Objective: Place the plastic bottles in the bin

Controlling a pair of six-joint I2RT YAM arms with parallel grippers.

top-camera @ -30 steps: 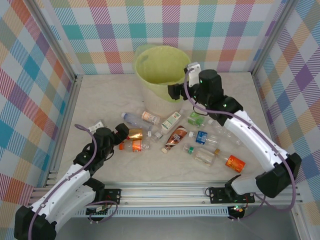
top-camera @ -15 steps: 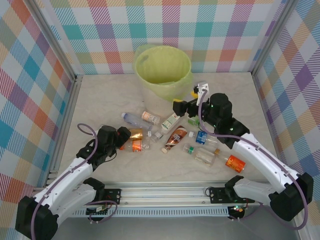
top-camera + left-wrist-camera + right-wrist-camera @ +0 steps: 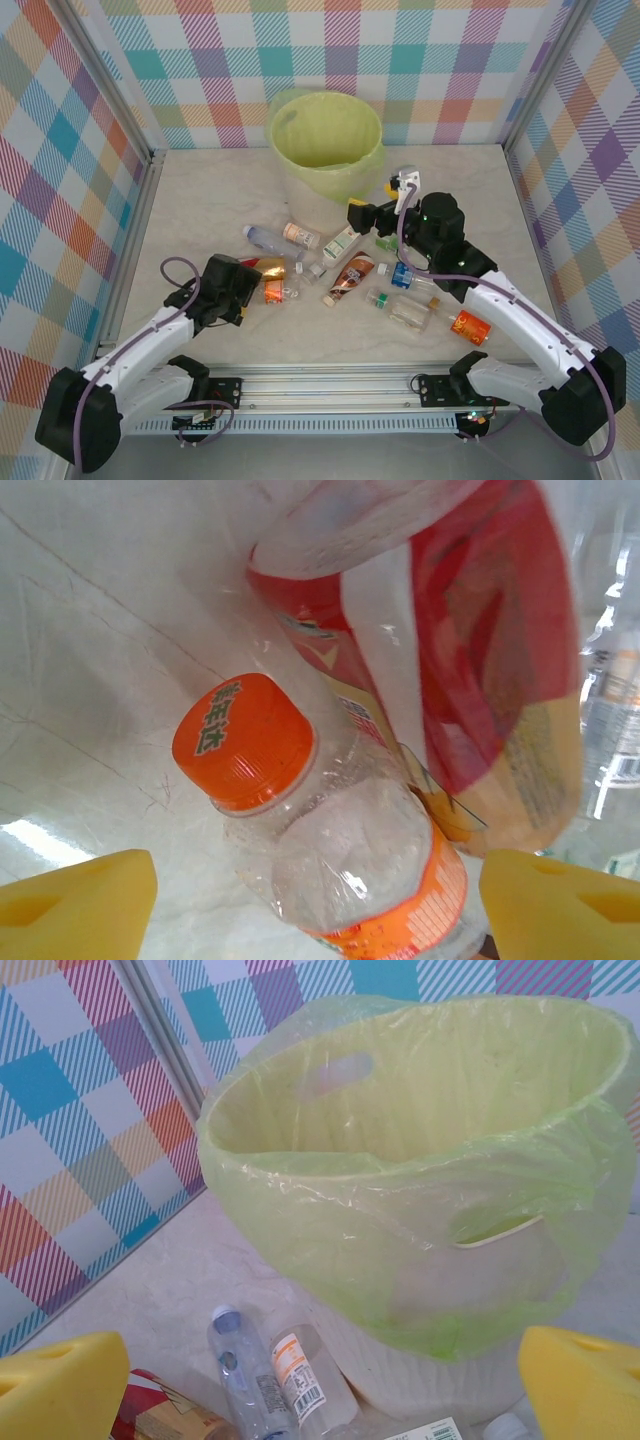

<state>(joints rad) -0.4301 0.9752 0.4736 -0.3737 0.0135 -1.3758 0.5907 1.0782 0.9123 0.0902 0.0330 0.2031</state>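
The left pincer (image 3: 318,900) gapes open either side of an orange-capped bottle (image 3: 300,810) lying on the table (image 3: 80,660) (a red-labelled bottle (image 3: 460,650) touches it); the right pincer (image 3: 320,1390), open and empty, faces the bin (image 3: 420,1250); more plastic bottles (image 3: 352,275) lie strewn before the bin.

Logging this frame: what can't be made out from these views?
The bin: right wrist view, floor hidden by its own rim and bag; contents unknown.
The left gripper: left wrist view, fingertips cut off by bottom edge; contact with the orange-capped bottle unclear.
The red-labelled bottle: left wrist view, blurred, cut by top edge; print unreadable.
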